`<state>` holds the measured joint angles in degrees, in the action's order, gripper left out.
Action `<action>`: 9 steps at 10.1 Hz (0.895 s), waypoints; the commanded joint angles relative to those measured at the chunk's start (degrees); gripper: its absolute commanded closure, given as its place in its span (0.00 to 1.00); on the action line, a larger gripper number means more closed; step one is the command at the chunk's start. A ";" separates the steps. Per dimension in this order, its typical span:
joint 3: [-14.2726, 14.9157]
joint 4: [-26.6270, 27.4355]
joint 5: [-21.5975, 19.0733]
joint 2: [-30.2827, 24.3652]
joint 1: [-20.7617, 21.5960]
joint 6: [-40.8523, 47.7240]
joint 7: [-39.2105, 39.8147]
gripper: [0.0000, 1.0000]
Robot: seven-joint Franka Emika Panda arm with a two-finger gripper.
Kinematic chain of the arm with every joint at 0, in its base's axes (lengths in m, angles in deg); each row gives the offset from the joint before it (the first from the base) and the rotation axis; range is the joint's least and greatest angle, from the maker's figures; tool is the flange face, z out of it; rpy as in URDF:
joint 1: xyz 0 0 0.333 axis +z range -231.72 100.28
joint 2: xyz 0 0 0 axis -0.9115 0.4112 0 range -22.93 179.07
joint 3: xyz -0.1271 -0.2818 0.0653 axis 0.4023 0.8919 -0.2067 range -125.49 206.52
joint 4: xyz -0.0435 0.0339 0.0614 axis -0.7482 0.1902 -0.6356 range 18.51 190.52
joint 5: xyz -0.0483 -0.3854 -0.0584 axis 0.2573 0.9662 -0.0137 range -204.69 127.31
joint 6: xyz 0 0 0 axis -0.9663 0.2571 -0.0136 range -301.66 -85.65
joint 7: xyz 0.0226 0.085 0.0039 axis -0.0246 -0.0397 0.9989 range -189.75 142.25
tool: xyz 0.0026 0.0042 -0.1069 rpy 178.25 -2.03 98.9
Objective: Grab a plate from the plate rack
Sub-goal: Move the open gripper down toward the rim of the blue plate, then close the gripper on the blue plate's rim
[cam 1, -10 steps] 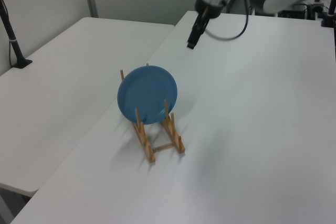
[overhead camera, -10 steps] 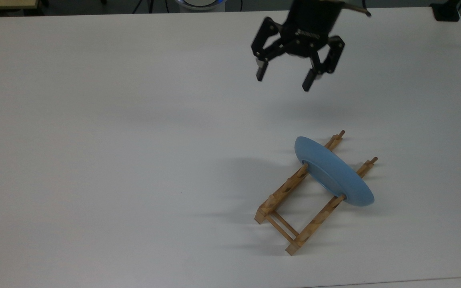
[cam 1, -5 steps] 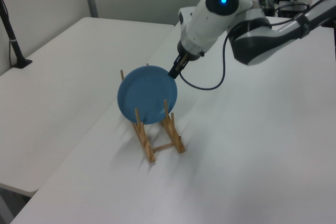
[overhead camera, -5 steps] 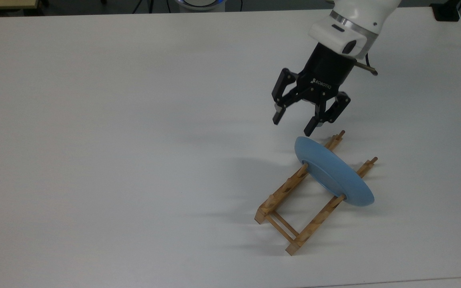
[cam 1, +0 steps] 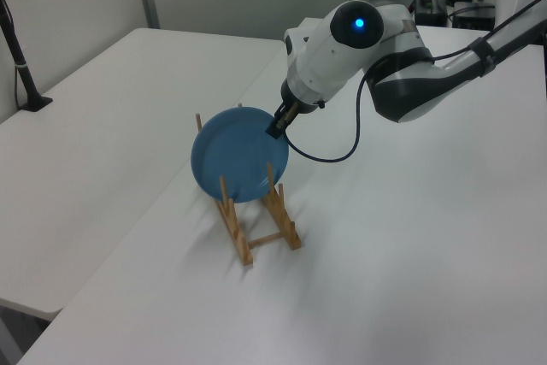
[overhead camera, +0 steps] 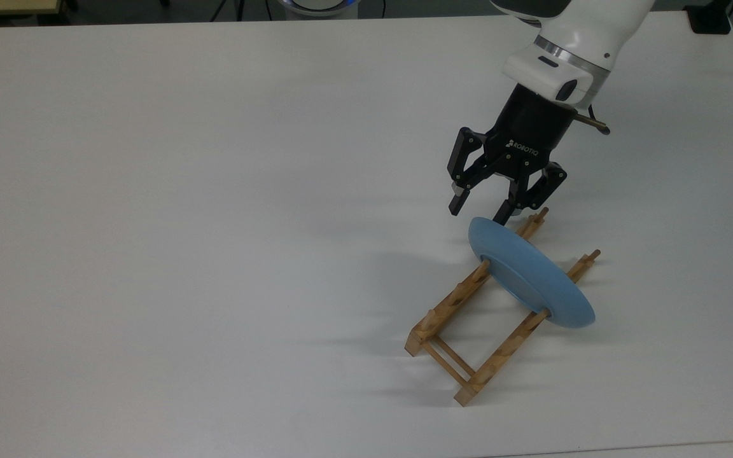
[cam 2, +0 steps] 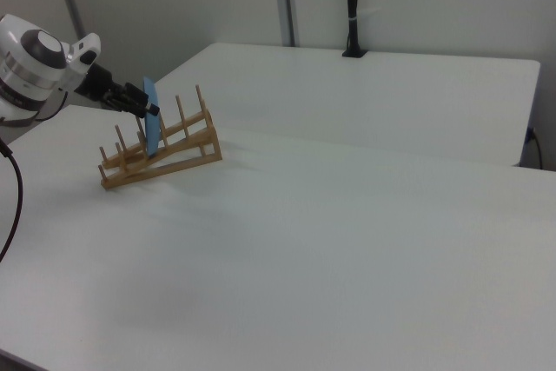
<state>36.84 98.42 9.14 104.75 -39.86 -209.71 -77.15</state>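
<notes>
In the top view, one plate stood on edge in one plate rack on the white worktop, toward the top view's right. The plate sat across both rails near the rack's far end, tilted, its rim past the rails on either side. One pincer hung just beyond the plate's far edge, its two fingers partly closed and holding nothing; one fingertip was close to the rim by a far peg, the other out over bare worktop.

In the left view, the plate showed its round blue face, propped between upright pegs of the rack. The pincer reached in from the left view's right, at the plate's upper right rim; whether it touched could not be told. Two worktops stood side by side, the second on the left view's left.

In the right view, the plate appeared edge-on as a thin blue sliver in the rack, at the left view's opposite end of the scene, far left. The pincer was at its top edge.
</notes>
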 commanded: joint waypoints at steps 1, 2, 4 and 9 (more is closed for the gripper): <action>0.78 -0.84 1.13 0.39 0.86 -0.52 -1.27 0.54; 0.78 -0.84 1.22 0.39 0.95 -0.52 -1.27 0.63; 0.78 -0.84 2.61 0.39 1.91 -0.43 -1.27 0.80; 0.78 -0.84 4.73 -0.66 2.00 0.10 -1.27 0.90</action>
<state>36.94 97.91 12.31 104.74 -38.71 -209.71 -77.20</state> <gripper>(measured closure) 0.952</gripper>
